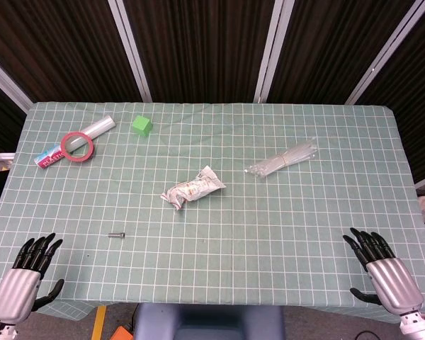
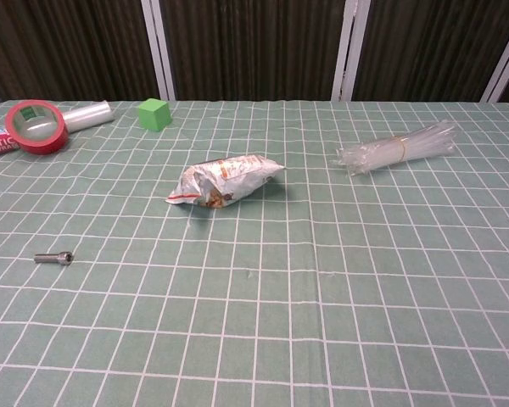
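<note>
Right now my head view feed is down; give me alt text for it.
Both hands, left hand and right hand, are held open above the near edge of the green checked tablecloth, holding nothing. A crumpled silver snack packet lies mid-table, a small metal bolt nearest the left hand.

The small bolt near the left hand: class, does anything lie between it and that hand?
Nothing visible does. The left hand is held open above the near table edge, and only bare checked cloth separates it from the bolt.
</note>
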